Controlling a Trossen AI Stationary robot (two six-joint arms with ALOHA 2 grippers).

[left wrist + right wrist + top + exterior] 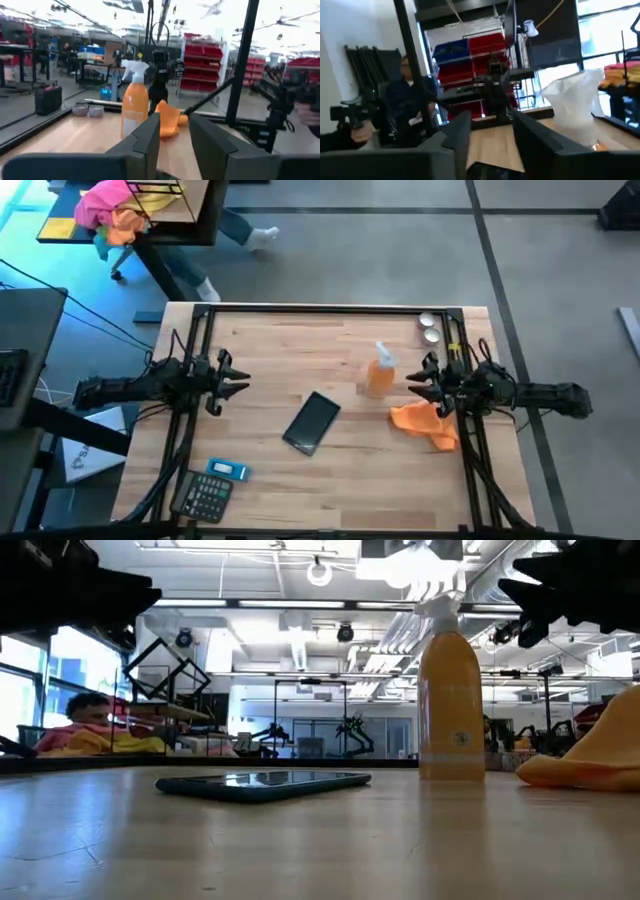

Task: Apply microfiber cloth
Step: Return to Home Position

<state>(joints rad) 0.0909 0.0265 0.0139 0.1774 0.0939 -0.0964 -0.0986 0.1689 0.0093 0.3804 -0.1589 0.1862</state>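
1. Two tools hung over your desk (pixel 300 340). Your left tool (pixel 243 382) was at the left side and your right tool (pixel 413 383) at the right, both pointing inward.
2. Your left tool was released, its fingers spread with nothing between them.
3. Your right tool was released and empty too, held up off the desk top.
4. The orange cloth (pixel 425 425) lay crumpled on the desk at the right side, partly under your right arm and free of both tools.
5. An orange spray bottle (pixel 381 372) with a white top stood upright just beside the cloth. You could not tell whether the two touched.
6. A black phone (pixel 312 422) lay flat near the desk's middle, apart from the cloth and between your two tools.
7. A calculator (pixel 205 495) and a small blue device (pixel 228 470) sat together in a corner on your left arm's side.
8. Two small round tins (pixel 429 328) sat by the opposite corner, on your right arm's side.
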